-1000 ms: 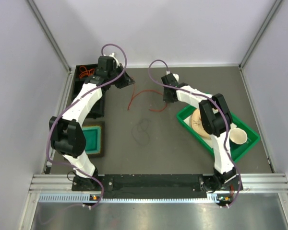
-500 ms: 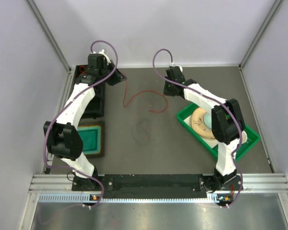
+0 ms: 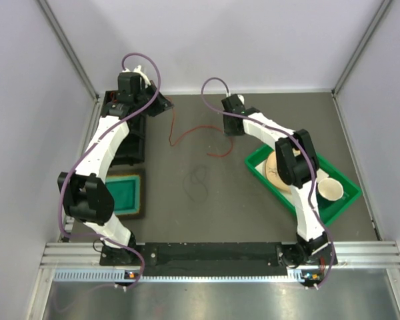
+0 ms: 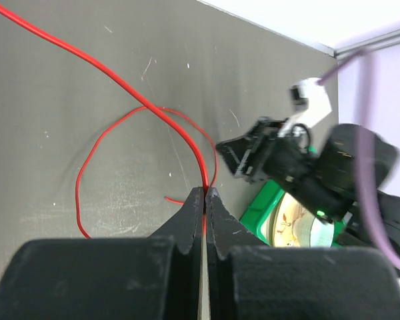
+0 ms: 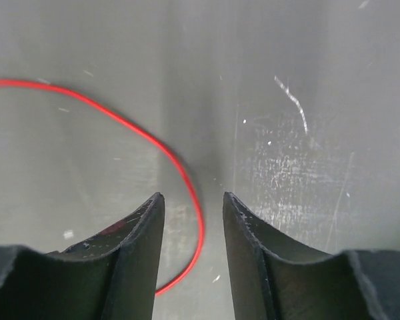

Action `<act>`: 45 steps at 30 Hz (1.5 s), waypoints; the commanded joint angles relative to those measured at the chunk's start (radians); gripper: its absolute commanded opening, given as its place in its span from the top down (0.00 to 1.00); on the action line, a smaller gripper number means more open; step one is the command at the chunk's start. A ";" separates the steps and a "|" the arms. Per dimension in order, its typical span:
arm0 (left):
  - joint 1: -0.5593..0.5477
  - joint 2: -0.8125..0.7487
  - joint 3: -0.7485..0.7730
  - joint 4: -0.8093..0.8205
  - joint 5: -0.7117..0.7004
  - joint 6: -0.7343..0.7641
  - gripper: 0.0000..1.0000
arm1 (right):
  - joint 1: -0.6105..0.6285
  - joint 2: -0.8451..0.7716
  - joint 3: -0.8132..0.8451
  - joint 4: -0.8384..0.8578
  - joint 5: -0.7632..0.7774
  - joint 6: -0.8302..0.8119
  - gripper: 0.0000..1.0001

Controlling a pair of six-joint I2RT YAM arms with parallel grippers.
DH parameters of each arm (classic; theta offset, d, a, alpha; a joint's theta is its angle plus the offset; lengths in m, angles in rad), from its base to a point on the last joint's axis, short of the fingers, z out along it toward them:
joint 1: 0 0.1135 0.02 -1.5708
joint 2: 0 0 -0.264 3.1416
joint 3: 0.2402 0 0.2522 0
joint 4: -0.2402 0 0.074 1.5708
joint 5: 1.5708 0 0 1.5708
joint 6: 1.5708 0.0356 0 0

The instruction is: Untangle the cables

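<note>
Left gripper (image 4: pixel 205 191) clamped on red cable (image 5: pixel 200 227), well left of green tray (image 3: pixel 350 198); dark cable (image 3: pixel 199 181) left loose beside tray's near-left edge; right gripper (image 5: pixel 193 197) parted, nothing held, off tray's far corner; pull to be kept slow, clear of dark cable

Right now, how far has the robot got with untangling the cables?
Done, it seems: the dark cable lies alone, apart from the red cable. In hand: the left gripper is shut on the red cable; the right gripper hangs open over another stretch. Left: the red cable curves down from the left gripper and needs pulling straight.
</note>
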State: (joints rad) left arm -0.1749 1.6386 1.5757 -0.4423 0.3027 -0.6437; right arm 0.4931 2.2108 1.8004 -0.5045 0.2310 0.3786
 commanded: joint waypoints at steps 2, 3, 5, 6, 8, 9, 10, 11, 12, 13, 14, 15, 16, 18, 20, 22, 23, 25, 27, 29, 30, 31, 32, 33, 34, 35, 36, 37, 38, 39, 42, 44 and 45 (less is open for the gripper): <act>0.003 -0.037 0.032 0.013 0.019 0.015 1.00 | -0.005 0.055 0.071 -0.042 0.036 -0.032 0.63; 0.003 -0.039 0.033 0.013 0.019 0.016 1.00 | -0.005 0.059 0.074 -0.042 0.034 -0.030 0.64; 0.003 -0.039 0.038 0.008 0.018 0.019 1.00 | -0.005 0.081 0.086 -0.040 0.030 -0.026 0.68; 0.003 -0.039 0.038 0.007 0.019 0.019 1.00 | -0.005 0.089 0.092 -0.042 0.027 -0.024 0.69; 0.003 -0.042 0.040 0.004 0.019 0.019 1.00 | -0.005 0.105 0.109 -0.048 0.024 -0.021 0.73; 0.003 -0.045 0.040 0.004 0.015 0.019 1.00 | -0.005 0.119 0.116 -0.051 0.024 -0.018 0.76; 0.003 -0.046 0.040 0.002 0.015 0.021 1.00 | -0.005 0.122 0.119 -0.051 0.025 -0.015 0.79; 0.003 -0.048 0.041 -0.002 0.013 0.022 1.00 | -0.005 0.124 0.119 -0.049 0.024 -0.012 0.92; 0.003 -0.052 0.041 -0.004 0.009 0.024 1.00 | -0.005 0.122 0.117 -0.048 0.021 -0.009 1.00; 0.005 -0.052 0.041 -0.004 0.007 0.026 1.00 | -0.005 0.119 0.116 -0.048 0.022 -0.006 1.00; 0.006 -0.054 0.043 -0.006 0.009 0.026 1.00 | -0.005 0.115 0.108 -0.043 0.022 -0.004 1.00; 0.006 -0.054 0.043 -0.007 0.006 0.026 1.00 | -0.008 0.107 0.100 -0.037 0.021 -0.003 1.00; 0.009 -0.056 0.043 -0.009 0.007 0.026 1.00 | -0.005 0.086 0.091 -0.029 0.027 -0.003 1.00; 0.011 -0.056 0.043 -0.009 0.006 0.026 1.00 | -0.005 0.063 0.062 -0.010 0.034 -0.003 1.00; 0.012 -0.057 0.041 -0.012 0.006 0.026 1.00 | -0.005 0.024 0.042 -0.003 0.036 -0.003 1.00; 0.015 -0.059 0.040 -0.012 0.006 0.026 1.00 | -0.007 -0.008 0.027 0.011 0.031 -0.001 1.00; 0.017 -0.060 0.040 -0.010 0.006 0.026 1.00 | -0.007 -0.043 0.008 0.018 0.025 0.002 1.00; 0.020 -0.063 0.040 -0.012 0.004 0.026 1.00 | -0.005 -0.077 -0.013 0.044 -0.007 0.011 1.00; 0.028 -0.071 0.041 -0.013 0.003 0.027 1.00 | -0.005 -0.121 -0.033 0.055 -0.051 0.032 1.00; 0.034 -0.079 0.047 -0.018 0.003 0.030 1.00 | -0.007 -0.158 -0.045 0.067 -0.085 0.049 1.00; 0.041 -0.083 0.049 -0.021 0.003 0.030 1.00 | -0.007 -0.171 -0.049 0.070 -0.122 0.068 1.00; 0.044 -0.086 0.055 -0.021 0.004 0.033 1.00 | -0.005 -0.181 -0.059 0.084 -0.142 0.075 1.00; 0.049 -0.091 0.058 -0.030 0.001 0.035 1.00 | -0.005 -0.203 -0.064 0.092 -0.162 0.097 1.00; 0.058 -0.092 0.067 -0.033 0.000 0.041 1.00 | -0.004 -0.213 -0.067 0.099 -0.201 0.106 1.00; 0.064 -0.098 0.073 -0.039 -0.004 0.042 1.00 | -0.004 -0.221 -0.073 0.113 -0.222 0.114 1.00; 0.072 -0.103 0.078 -0.045 -0.007 0.047 1.00 | -0.002 -0.238 -0.075 0.119 -0.226 0.130 1.00; 0.086 -0.108 0.084 -0.045 -0.007 0.050 1.00 | -0.002 -0.246 -0.075 0.126 -0.261 0.134 1.00; 0.094 -0.112 0.089 -0.047 -0.008 0.052 1.00 | 0.001 -0.252 -0.075 0.133 -0.265 0.137 1.00; 0.106 -0.114 0.096 -0.059 -0.010 0.058 1.00 | 0.005 -0.258 -0.073 0.133 -0.265 0.135 1.00; 0.112 -0.115 0.115 -0.068 -0.014 0.064 1.00 | 0.005 -0.260 -0.072 0.129 -0.263 0.134 1.00; 0.130 -0.112 0.176 -0.127 -0.065 0.105 1.00 | 0.004 -0.261 -0.069 0.106 -0.243 0.131 1.00; 0.137 -0.111 0.210 -0.151 -0.088 0.154 1.00 | 0.004 -0.260 -0.076 0.083 -0.234 0.123 0.95; 0.135 -0.109 0.255 -0.177 -0.115 0.170 1.00 | 0.005 -0.266 -0.096 0.080 -0.234 0.120 0.82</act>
State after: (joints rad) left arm -0.0486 1.5745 1.7084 -0.5613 0.2619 -0.5663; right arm 0.4953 1.9942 1.7275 -0.4133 0.0010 0.4969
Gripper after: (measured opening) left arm 0.012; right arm 0.037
